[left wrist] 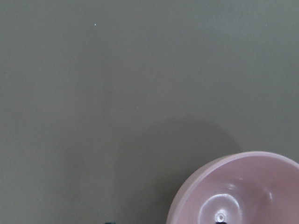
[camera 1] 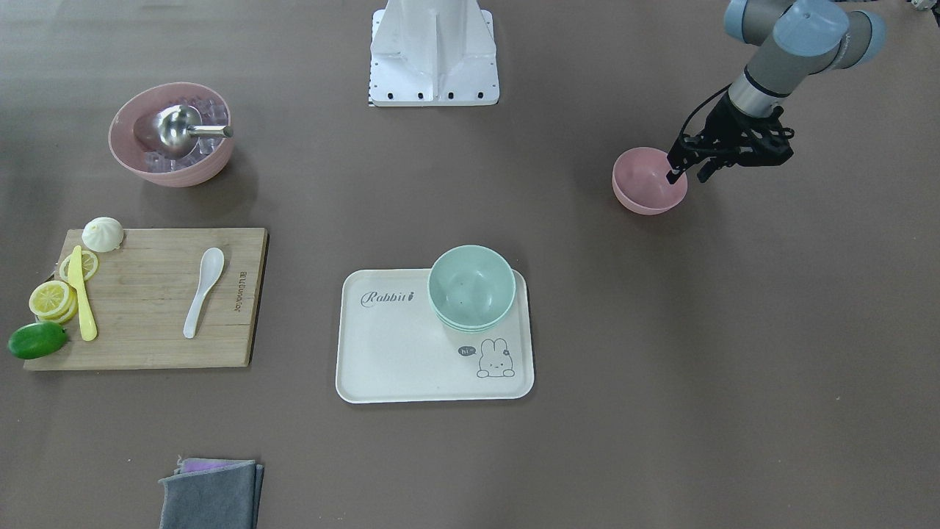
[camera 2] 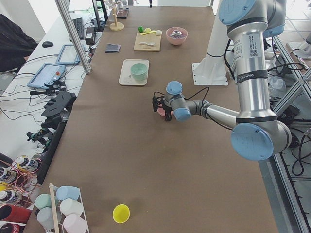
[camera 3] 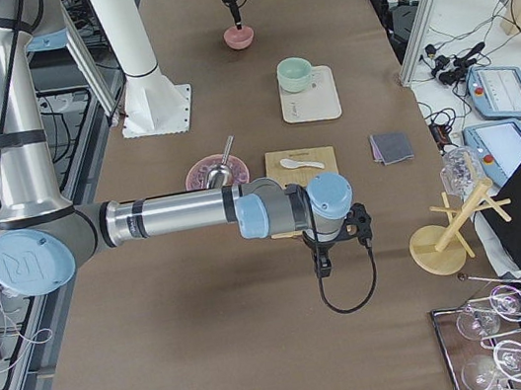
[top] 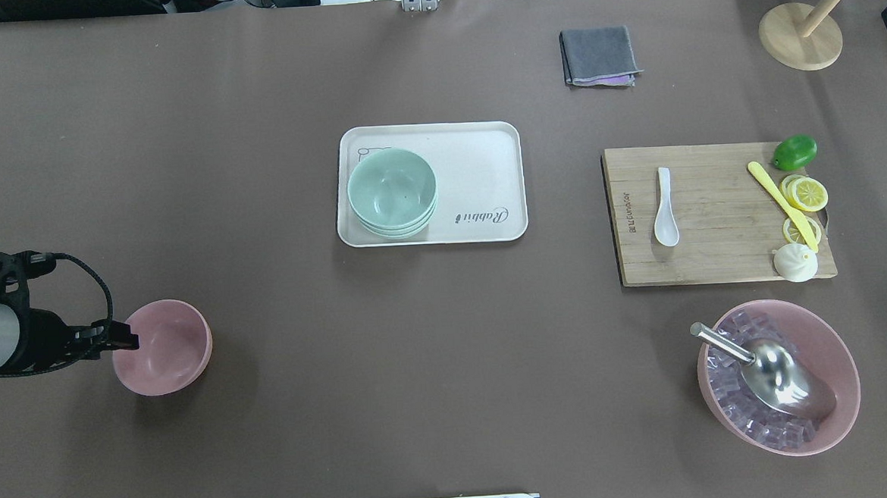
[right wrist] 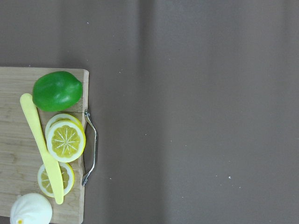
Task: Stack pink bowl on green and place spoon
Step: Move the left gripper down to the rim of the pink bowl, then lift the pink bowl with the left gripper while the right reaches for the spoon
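Note:
The small pink bowl (camera 1: 646,185) stands on the brown table at my left side, also in the overhead view (top: 168,354) and the left wrist view (left wrist: 243,191). My left gripper (camera 1: 688,175) is open, with one finger inside the bowl and one outside its rim. The green bowls (camera 1: 471,286) sit stacked on a white tray (camera 1: 396,353). The white spoon (camera 1: 203,290) lies on a wooden cutting board (camera 1: 147,323). My right gripper (camera 3: 322,265) hangs beyond the board's end near the table's far side. It is open.
A large pink bowl of ice cubes with a metal scoop (camera 1: 170,132) stands near the board. A lime (right wrist: 57,91), lemon slices (right wrist: 65,140), a yellow knife (right wrist: 42,144) and a white bun lie on the board's end. A grey cloth (top: 599,56) and a wooden stand (top: 800,33) are at the far edge.

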Robot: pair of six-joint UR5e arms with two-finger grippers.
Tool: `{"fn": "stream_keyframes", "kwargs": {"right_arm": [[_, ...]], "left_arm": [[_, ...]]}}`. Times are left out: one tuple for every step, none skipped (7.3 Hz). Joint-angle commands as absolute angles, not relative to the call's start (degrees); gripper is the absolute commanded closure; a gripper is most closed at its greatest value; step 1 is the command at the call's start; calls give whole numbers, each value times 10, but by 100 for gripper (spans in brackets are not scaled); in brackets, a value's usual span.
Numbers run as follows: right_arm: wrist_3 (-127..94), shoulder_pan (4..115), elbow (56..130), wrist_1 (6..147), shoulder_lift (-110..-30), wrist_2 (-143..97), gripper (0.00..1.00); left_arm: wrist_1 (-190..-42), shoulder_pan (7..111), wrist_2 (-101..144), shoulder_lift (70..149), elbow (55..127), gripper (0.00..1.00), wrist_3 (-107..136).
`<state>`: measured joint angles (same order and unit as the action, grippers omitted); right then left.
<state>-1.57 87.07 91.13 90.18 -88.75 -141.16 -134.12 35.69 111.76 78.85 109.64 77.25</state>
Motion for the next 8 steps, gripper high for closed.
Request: {"fn": "stream_keyframes", "kwargs": {"right_arm": [[-17,869,911,902,-887,-1411,0],[-17,869,911,902,-887,-1411,0],[-18,869,913,903,-881,-1412,0],[-28,869,932,904,-875,-1418,0],[-92,858,975,905,-874,-1433,0],[-176,809,1023,904,-868,-1426,0],[-278,761,1049,902,-840,-1420,0],[-347,698,1066,902,-818,-1367,0]], "left_arm": [[-1341,357,1120,789,1088,93,773],[-1341,357,1122,789,1089,100,773],[-1342,359,1129,788,1097,100,773],[-1341,371,1196,785,1116,100,773],[-1339,425,1271,786,1134,100,773],[-1339,498,1350,792,1136,100,773],[-1332,560,1407,811,1133,100,773],[-1285,594,1431,851,1133,100,773]]}}
